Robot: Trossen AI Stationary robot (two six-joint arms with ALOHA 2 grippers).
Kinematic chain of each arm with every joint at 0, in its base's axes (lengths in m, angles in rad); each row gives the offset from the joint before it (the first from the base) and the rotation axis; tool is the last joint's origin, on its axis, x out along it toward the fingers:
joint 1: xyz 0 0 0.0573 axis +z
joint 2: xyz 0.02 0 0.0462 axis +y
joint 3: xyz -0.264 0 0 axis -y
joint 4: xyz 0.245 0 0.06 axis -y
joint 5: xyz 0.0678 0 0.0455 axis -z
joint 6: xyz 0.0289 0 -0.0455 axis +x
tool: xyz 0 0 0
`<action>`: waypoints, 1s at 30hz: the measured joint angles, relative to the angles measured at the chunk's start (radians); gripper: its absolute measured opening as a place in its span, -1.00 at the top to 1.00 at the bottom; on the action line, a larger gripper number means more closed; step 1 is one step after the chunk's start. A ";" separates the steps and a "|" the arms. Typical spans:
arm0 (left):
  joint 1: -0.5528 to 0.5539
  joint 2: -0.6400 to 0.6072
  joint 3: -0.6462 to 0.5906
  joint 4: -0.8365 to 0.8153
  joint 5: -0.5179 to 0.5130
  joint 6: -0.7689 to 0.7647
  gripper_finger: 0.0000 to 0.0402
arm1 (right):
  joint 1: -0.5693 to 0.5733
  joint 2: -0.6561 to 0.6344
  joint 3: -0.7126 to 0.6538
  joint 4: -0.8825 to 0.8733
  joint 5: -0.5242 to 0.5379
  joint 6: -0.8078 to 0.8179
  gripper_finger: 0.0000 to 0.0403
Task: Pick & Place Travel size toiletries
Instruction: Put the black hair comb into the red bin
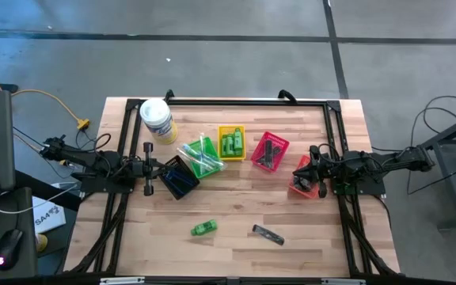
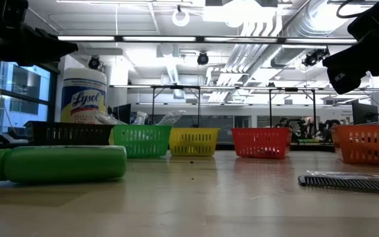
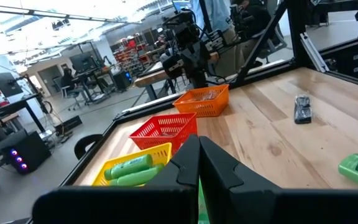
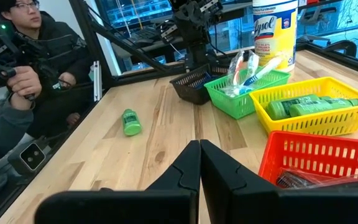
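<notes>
A bright green mini bottle [image 1: 204, 228] lies on its side on the bare table near the near edge, also in the right wrist view [image 4: 130, 121]. A black comb [image 1: 267, 234] lies flat to its right. More green bottles lie in the yellow basket [image 1: 231, 142], and clear-wrapped toothbrushes fill the green basket [image 1: 203, 156]. My left gripper [image 3: 199, 155] is shut and empty beside the black basket [image 1: 179, 176]. My right gripper [image 4: 200, 155] is shut and empty by the orange basket [image 1: 303, 180].
A red basket [image 1: 269, 150] holding dark items stands between the yellow and orange ones. A white tub with a yellow label [image 1: 157, 120] stands at the far left. A black frame [image 1: 244, 101] runs along the table's far edge. A person [image 4: 23, 68] sits beyond the table's near side.
</notes>
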 joint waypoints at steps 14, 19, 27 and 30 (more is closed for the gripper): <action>0.000 0.000 0.000 -0.001 0.000 -0.017 1.00 | 0.000 0.000 0.000 -0.001 0.004 0.017 0.99; 0.000 0.000 0.000 -0.002 0.000 -0.023 1.00 | 0.000 0.000 0.000 -0.002 0.001 0.016 0.99; 0.000 0.000 0.001 -0.005 -0.001 -0.003 1.00 | 0.000 0.000 0.000 -0.002 0.005 -0.006 0.99; 0.000 0.000 0.001 0.001 -0.001 -0.007 1.00 | 0.000 0.000 0.000 -0.002 0.008 -0.007 0.99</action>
